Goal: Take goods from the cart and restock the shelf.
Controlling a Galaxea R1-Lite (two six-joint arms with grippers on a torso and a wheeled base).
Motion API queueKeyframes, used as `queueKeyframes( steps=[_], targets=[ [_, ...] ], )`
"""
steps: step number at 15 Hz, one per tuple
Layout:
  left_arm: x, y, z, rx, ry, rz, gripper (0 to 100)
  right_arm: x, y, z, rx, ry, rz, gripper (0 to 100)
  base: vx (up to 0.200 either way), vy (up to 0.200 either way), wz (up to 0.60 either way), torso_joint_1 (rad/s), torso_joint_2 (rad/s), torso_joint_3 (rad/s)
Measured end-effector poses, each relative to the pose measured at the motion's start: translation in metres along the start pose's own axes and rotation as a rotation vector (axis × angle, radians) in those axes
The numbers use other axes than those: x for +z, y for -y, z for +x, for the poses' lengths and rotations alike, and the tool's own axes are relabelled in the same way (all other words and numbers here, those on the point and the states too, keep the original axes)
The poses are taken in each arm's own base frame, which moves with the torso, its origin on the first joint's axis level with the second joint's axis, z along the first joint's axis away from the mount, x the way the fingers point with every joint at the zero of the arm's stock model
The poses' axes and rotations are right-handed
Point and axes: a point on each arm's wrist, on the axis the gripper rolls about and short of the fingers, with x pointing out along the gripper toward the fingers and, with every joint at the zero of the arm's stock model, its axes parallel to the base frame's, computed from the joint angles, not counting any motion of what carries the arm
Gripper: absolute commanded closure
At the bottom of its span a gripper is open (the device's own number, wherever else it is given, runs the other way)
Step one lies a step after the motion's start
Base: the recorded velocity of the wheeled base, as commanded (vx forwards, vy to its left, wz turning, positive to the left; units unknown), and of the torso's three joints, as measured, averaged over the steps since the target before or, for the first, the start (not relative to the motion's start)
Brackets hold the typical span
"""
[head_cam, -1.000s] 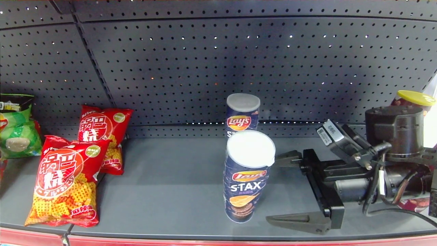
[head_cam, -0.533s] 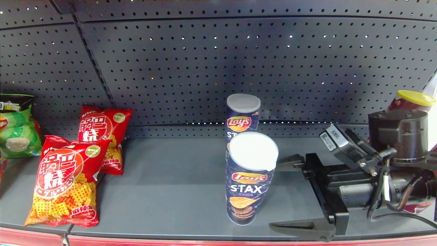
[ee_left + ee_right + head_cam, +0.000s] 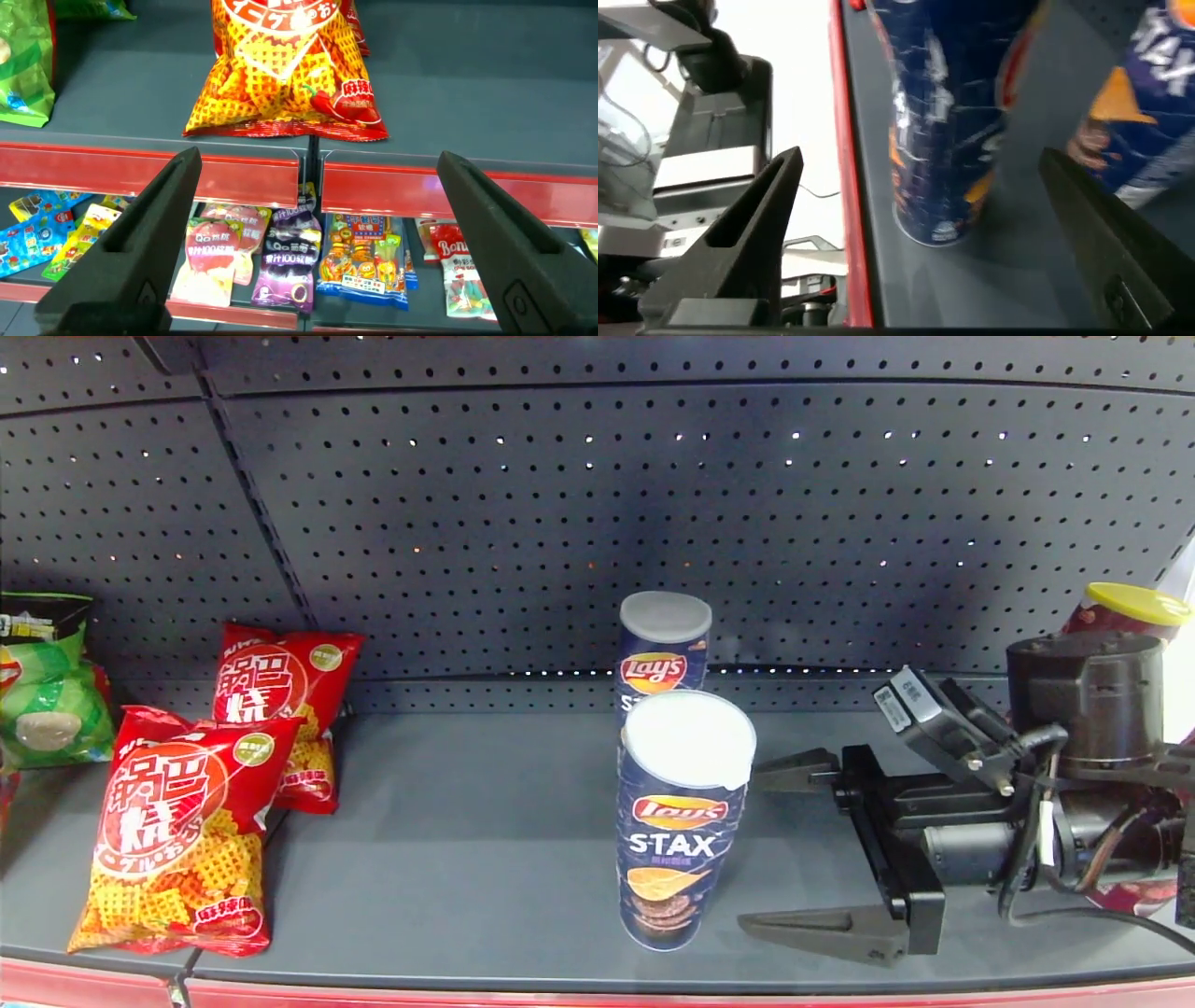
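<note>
Two dark blue chip cans stand on the grey shelf [image 3: 448, 859], the front can [image 3: 681, 821] directly before the back can [image 3: 664, 649]. My right gripper [image 3: 750, 849] lies level just right of the front can, open, with one finger behind the can's right side and one near the shelf's front edge, neither touching it. In the right wrist view the front can [image 3: 938, 121] stands between the spread fingers [image 3: 738, 252], with the back can [image 3: 1148, 112] beyond. My left gripper [image 3: 320, 157] is open below the shelf front, holding nothing.
Two red snack bags [image 3: 177, 840] [image 3: 280, 709] and a green bag [image 3: 47, 700] lie at the shelf's left. A yellow-lidded can [image 3: 1125, 607] stands at the far right behind my right arm. A red rail [image 3: 234, 173] edges the shelf, with candy packs [image 3: 280, 261] on the shelf below.
My open right gripper dipped toward the shelf front and came back, ending slightly farther right of the front can. The can's top shifted a little between frames.
</note>
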Motion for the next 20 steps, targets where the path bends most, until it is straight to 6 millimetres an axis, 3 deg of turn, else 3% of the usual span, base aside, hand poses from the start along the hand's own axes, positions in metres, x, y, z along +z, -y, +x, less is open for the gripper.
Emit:
queueKeyframes(
  steps=[3, 6, 8, 13, 17, 19, 20],
  targets=[
    [0.0, 0.0, 0.0, 0.0, 0.0, 0.0, 0, 0.004, 0.003, -0.012, -0.051, 0.016, -0.01, 0, 0.0, 0.0, 0.0, 0.0, 0.0, 0.0],
    [0.0, 0.0, 0.0, 0.0, 0.0, 0.001, 0, 0.017, -0.003, -0.045, -0.154, 0.069, -0.061, 0, 0.0, 0.0, 0.0, 0.0, 0.0, 0.0],
    [0.0, 0.0, 0.0, 0.0, 0.0, 0.0, 0, 0.03, -0.019, -0.073, -0.231, 0.127, -0.083, 0, 0.0, 0.0, 0.0, 0.0, 0.0, 0.0],
    [0.0, 0.0, 0.0, 0.0, 0.0, 0.001, 0, 0.047, -0.092, -0.146, -0.539, 0.327, 0.013, 0, 0.0, 0.0, 0.0, 0.0, 0.0, 0.0],
    [0.0, 0.0, 0.0, 0.0, 0.0, 0.0, 0, 0.024, -0.146, -0.172, -1.052, 0.338, 0.133, 0, 0.0, 0.0, 0.0, 0.0, 0.0, 0.0],
    [0.0, 0.0, 0.0, 0.0, 0.0, 0.001, 0, 0.009, -0.167, -0.18, -1.38, 0.261, 0.101, 0, 0.0, 0.0, 0.0, 0.0, 0.0, 0.0],
    [0.0, 0.0, 0.0, 0.0, 0.0, 0.001, 0, -0.001, -0.175, -0.18, -1.456, 0.214, 0.077, 0, 0.0, 0.0, 0.0, 0.0, 0.0, 0.0]
  ],
)
